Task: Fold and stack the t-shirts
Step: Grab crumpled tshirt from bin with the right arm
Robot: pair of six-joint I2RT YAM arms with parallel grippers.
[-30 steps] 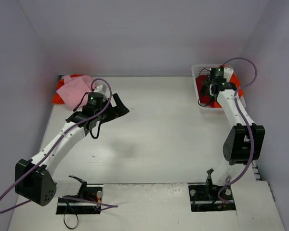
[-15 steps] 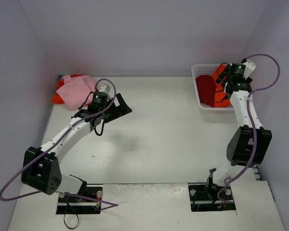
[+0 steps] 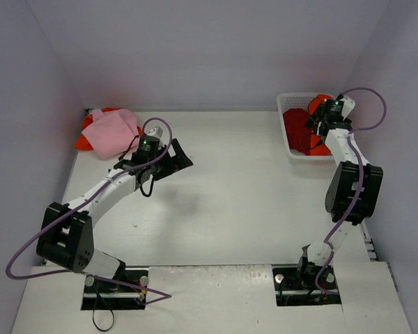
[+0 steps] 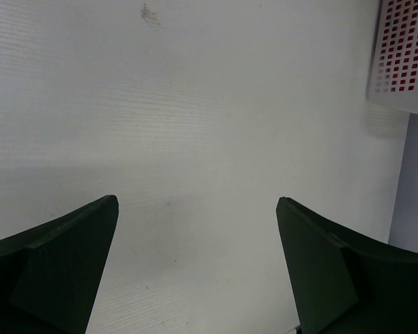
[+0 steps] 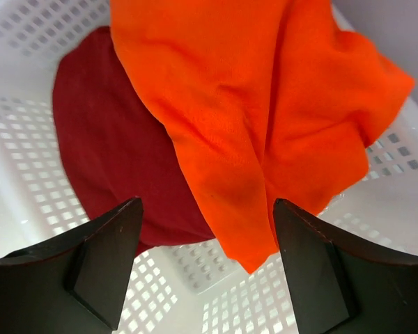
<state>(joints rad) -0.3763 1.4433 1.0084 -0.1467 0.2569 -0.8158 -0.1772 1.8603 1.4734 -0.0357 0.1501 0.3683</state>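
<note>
Overhead: one bench [image 3: 251, 188]. One white lattice basket [image 3: 285, 97] at the far right corner, holding two t-shirts: one crimson shirt [image 3: 294, 125] and one orange shirt [image 3: 322, 101] lying partly over it. One pink shirt [image 3: 111, 129], bunched at the far left corner on top of one red-orange cloth [image 3: 83, 142], which is too covered to tell what garment it is. Two arms. The left pincer [image 3: 180, 156] hangs over bare bench near the pink shirt, apart from it. The right pincer [image 3: 315, 131] reaches into the basket.

Left wrist: left pincer [image 4: 197, 202], jaws spread wide, nothing in them. Only bench [image 4: 195, 104] beneath; a corner of the basket [image 4: 400, 56] at upper right.

Right wrist: right pincer [image 5: 207, 202], jaws well apart, gripping nothing, poised above the orange shirt [image 5: 251, 90], whose loose flap drapes across the crimson shirt [image 5: 111, 139] inside the basket [image 5: 28, 160].

Hazards, as judged:
- A closing bite where the two overlap may take both shirts at once.
- A fingertip driven too deep could snag the lattice and lift or tip the basket.
- A pinch on one thin flap could slip, or drag the shirt against the rim.
</note>
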